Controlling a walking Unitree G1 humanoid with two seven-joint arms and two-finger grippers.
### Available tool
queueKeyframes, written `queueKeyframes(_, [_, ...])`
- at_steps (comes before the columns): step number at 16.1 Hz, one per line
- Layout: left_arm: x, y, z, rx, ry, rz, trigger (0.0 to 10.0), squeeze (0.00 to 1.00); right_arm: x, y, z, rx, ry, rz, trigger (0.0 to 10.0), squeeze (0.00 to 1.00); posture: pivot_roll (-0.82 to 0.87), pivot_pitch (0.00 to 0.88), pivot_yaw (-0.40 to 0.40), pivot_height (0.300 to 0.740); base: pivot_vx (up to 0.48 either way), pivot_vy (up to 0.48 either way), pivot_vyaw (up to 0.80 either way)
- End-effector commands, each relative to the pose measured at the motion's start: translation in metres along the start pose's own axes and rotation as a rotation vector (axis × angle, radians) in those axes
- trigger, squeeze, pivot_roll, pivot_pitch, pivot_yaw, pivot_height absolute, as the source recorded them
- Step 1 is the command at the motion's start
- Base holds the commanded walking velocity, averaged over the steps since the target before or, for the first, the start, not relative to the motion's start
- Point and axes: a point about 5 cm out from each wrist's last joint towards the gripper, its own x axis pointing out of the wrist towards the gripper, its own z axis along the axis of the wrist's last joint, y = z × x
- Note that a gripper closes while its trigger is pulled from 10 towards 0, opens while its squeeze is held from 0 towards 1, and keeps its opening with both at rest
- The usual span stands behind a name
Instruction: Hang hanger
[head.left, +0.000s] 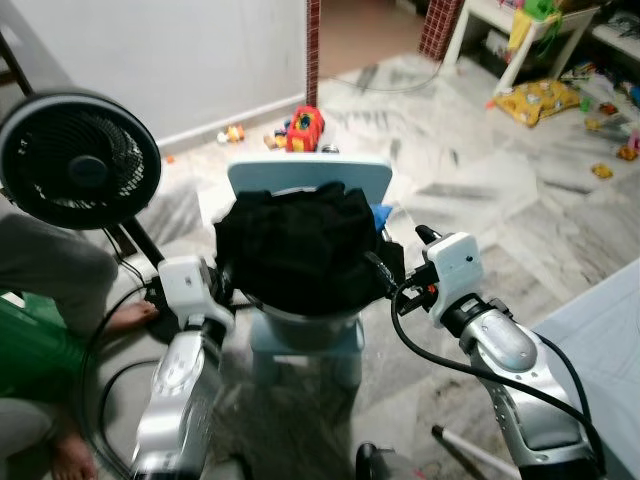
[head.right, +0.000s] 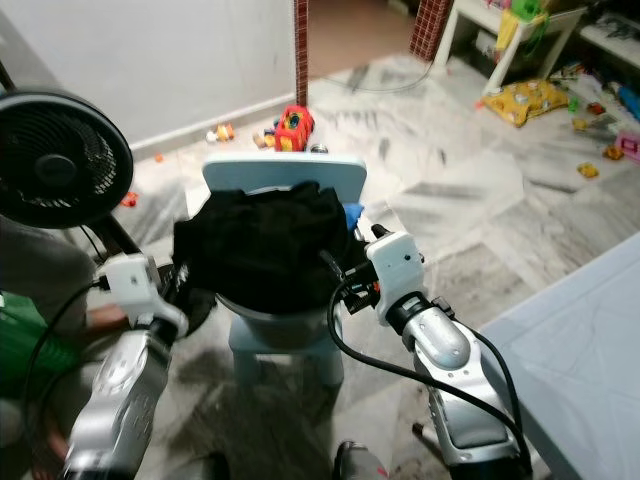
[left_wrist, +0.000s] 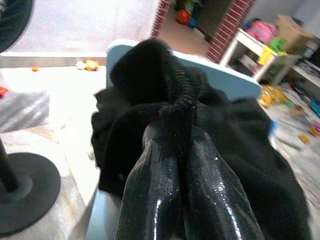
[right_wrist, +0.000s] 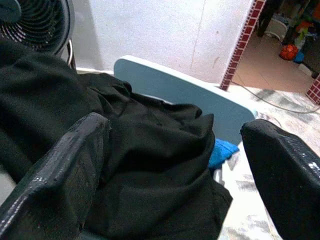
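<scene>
A black garment (head.left: 300, 245) lies heaped in a tub on the seat of a small light blue chair (head.left: 300, 172) straight ahead. My left gripper (left_wrist: 172, 125) is shut on a raised fold of the garment (left_wrist: 165, 90) at its left side. My right gripper (right_wrist: 175, 127) stands open at the garment's right edge, with the black cloth (right_wrist: 150, 145) lying between and beyond its fingers (right_wrist: 80, 150). A bit of blue cloth (right_wrist: 220, 150) pokes out from under the garment on the right.
A black standing fan (head.left: 75, 160) is close on the left, its base (left_wrist: 25, 195) by the chair. A person (head.left: 40, 290) sits on the floor at far left. Toys (head.left: 305, 128) lie beyond the chair. A pale blue mattress (head.left: 600, 330) fills the near right.
</scene>
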Motion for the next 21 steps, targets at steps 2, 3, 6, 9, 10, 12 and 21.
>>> queueKeyframes(2, [-0.019, 0.004, 0.005, 0.071, 0.007, -0.014, 0.0, 0.0, 0.004, 0.001, -0.002, -0.006, -0.009, 0.01, 10.0, 0.0, -0.04, 0.041, 0.007, 0.74, 0.0, 0.0, 0.0])
queueKeyframes(3, [-0.027, 0.01, 0.007, 0.125, -0.002, 0.015, 0.0, 0.0, 0.006, 0.0, -0.004, 0.012, -0.007, 0.004, 10.0, 0.0, -0.04, 0.024, 0.008, 0.74, 0.0, 0.0, 0.0])
queueKeyframes(6, [-0.035, 0.017, 0.019, 0.257, -0.046, 0.07, 0.0, 0.0, 0.008, -0.001, -0.01, 0.073, 0.012, -0.012, 10.0, 0.0, -0.03, 0.0, 0.007, 0.74, 0.0, 0.0, 0.0])
queueKeyframes(9, [-0.043, 0.015, 0.022, 0.366, -0.06, 0.129, 10.0, 0.0, 0.001, -0.001, -0.023, 0.18, 0.046, -0.066, 10.0, 0.0, -0.03, 0.0, 0.001, 0.74, 0.0, 0.0, 0.0])
queueKeyframes(10, [-0.045, 0.013, 0.02, 0.408, -0.058, 0.127, 10.0, 0.0, 0.0, -0.002, -0.025, 0.198, 0.051, -0.094, 10.0, 0.0, -0.03, 0.0, 0.001, 0.74, 0.0, 0.0, 0.0])
queueKeyframes(12, [-0.045, 0.012, 0.016, 0.382, -0.036, 0.128, 10.0, 0.0, -0.002, -0.011, -0.03, 0.2, 0.067, -0.171, 10.0, 0.0, -0.04, 0.0, 0.002, 0.74, 0.0, 0.0, 0.0])
queueKeyframes(21, [-0.024, -0.012, 0.02, 0.345, -0.079, 0.052, 10.0, 0.0, 0.002, -0.024, -0.036, 0.23, 0.072, -0.294, 10.0, 0.0, -0.06, 0.0, 0.0, 0.74, 0.0, 0.0, -0.62])
